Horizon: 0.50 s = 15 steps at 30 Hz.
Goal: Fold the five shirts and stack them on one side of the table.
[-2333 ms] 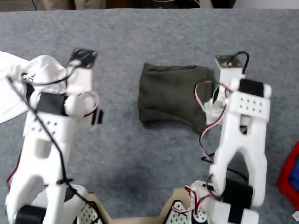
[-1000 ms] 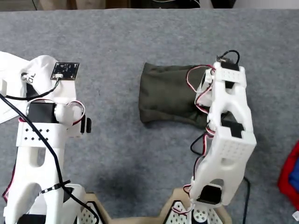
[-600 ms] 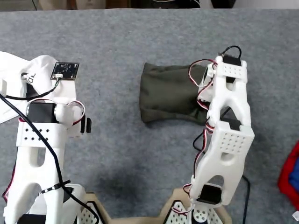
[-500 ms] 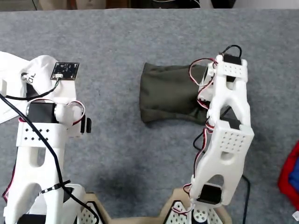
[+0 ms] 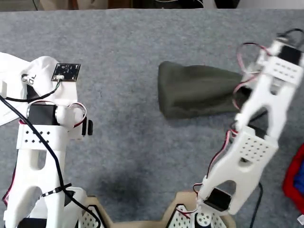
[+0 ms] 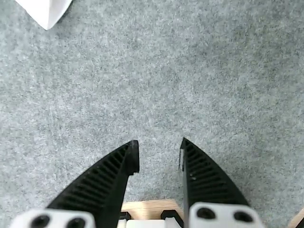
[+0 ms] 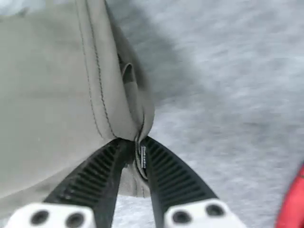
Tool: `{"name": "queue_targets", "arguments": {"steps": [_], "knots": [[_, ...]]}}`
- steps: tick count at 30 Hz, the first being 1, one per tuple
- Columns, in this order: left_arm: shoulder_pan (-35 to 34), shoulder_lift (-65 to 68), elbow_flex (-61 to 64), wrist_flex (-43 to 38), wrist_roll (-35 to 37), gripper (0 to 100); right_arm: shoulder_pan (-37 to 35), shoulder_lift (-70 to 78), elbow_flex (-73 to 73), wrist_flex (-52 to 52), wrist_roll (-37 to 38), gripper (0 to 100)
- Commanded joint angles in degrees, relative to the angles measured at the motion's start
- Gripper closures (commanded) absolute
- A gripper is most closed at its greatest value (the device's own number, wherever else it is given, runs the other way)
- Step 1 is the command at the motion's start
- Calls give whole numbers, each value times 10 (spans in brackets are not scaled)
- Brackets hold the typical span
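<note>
My right claw (image 7: 137, 142) is pressed together on the hem of the green shirt (image 7: 52, 95). Both black fingers (image 7: 107, 164) pinch a fold of the fabric at its stitched edge. From above, the green shirt (image 5: 199, 90) lies as a folded bundle on the grey table (image 5: 142, 38), right of the middle. One end is rounded and points toward the table's centre. The other end runs under my right arm (image 5: 256, 133), which stretches out over the right side of the table with its red and white wires looping beside the wrist.

My left claw (image 6: 158, 142) is spread, its two ribbed fingers (image 6: 107, 178) apart with nothing between them. It hangs over bare grey table. A corner of the white shirt (image 6: 45, 9) shows farther off in this claw's own view. From above, my left arm (image 5: 47, 123) stands at the left side of the table, and the white shirt (image 5: 14, 90) lies crumpled beside and partly under it, at the table's left edge, well apart from the green one.

A red and blue item (image 5: 294, 175) sits at the table's right edge, near my right arm's base. I cannot tell what it is.
</note>
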Motion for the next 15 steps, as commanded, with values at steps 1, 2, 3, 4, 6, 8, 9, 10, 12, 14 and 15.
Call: {"name": "queue_targets", "arguments": {"steps": [1, 2, 3, 4, 6, 8, 9, 10, 12, 14, 15], "knots": [[-5, -15, -2, -6, -3, 843, 30, -3, -29, 11, 17, 995], [-4, -15, -2, -6, -3, 843, 30, -3, -28, 11, 18, 995], [-3, -15, -2, -6, -3, 843, 27, -3, -22, 11, 18, 995], [-3, -15, -2, -6, -3, 843, 21, -3, -15, 10, 18, 995], [-3, -15, -2, -6, -3, 843, -3, -3, -7, 10, 18, 995], [-5, -15, -2, -5, -3, 843, -28, -3, 3, 10, 16, 995], [-5, -15, -2, -4, -3, 843, -42, -3, 5, 10, 15, 995], [-5, -15, -2, -3, -3, 843, -55, -3, 5, 9, 13, 995], [-5, -15, -2, -3, -3, 843, -87, -4, 2, 9, -4, 995], [-5, -15, -2, -3, -3, 843, -125, -7, 2, 9, -15, 995], [-5, -15, -2, -3, -2, 843, -149, -7, 1, 9, -19, 995]]}}
